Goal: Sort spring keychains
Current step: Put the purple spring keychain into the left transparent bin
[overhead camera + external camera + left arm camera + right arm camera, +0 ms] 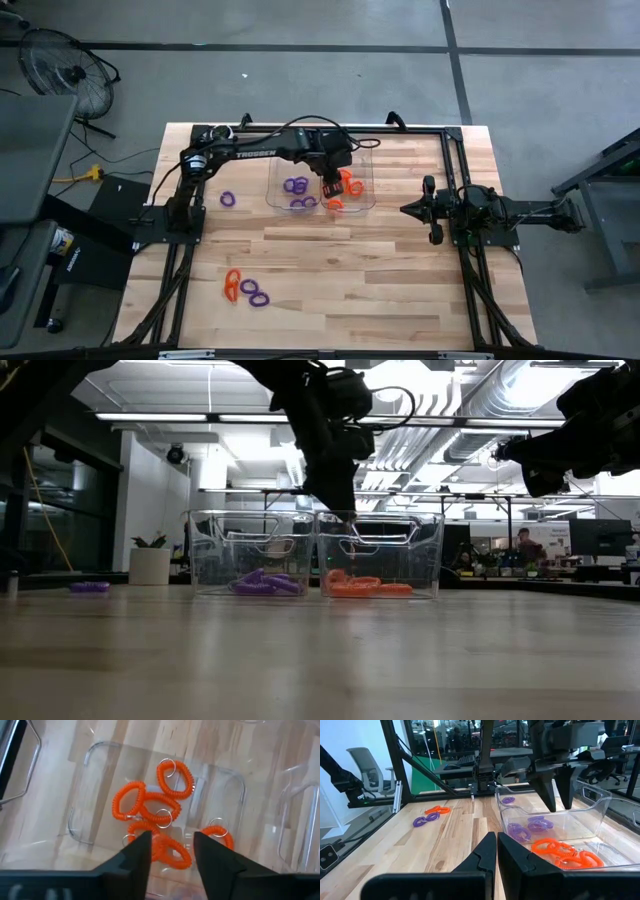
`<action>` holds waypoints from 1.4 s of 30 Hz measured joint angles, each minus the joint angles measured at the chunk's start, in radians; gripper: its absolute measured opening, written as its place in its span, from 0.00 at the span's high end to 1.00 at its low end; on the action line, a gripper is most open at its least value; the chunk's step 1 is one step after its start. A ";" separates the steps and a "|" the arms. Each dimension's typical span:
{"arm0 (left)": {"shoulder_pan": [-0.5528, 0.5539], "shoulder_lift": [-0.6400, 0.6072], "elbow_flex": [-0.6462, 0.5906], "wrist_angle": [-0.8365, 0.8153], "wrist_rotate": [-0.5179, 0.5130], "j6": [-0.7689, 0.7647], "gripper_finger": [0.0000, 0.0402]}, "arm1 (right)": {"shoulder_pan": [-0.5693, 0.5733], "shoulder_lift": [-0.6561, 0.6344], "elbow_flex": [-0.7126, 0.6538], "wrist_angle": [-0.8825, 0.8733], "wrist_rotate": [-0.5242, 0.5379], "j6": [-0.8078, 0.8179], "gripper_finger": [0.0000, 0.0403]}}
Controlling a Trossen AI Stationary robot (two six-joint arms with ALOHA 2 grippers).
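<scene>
The left gripper [172, 851] is held open above the clear tray [80, 820], orange spring keychains [155, 810] lying directly beneath its fingers; a straight lift is advised so no coil is snagged. The right gripper [497, 851] is kept closed, well aside

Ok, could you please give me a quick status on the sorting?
Left gripper open over orange tray, nothing held. Right gripper shut, parked at right. Purple loop and four more unsorted. Nothing blocking.

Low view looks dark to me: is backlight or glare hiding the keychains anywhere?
Low view: bright ceiling lights silhouette the left pincer; orange keychains still readable. Left wrist view: glare streaks on the clear tray, keychains sharp. High view: evenly lit.
</scene>
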 joint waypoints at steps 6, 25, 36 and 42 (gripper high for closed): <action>0.000 0.000 0.000 0.005 -0.028 -0.002 0.52 | 0.000 0.000 0.000 0.000 0.000 0.000 0.97; 0.003 -0.062 0.000 -0.246 -0.099 -0.097 0.94 | 0.000 0.000 0.000 0.000 0.000 0.000 0.97; 0.044 -0.197 -0.148 -0.245 -0.091 -0.180 0.99 | 0.000 0.000 0.000 0.000 0.000 0.000 0.97; 0.072 -0.333 -0.333 -0.221 -0.093 -0.256 1.00 | 0.000 0.000 0.000 0.000 0.000 0.000 0.97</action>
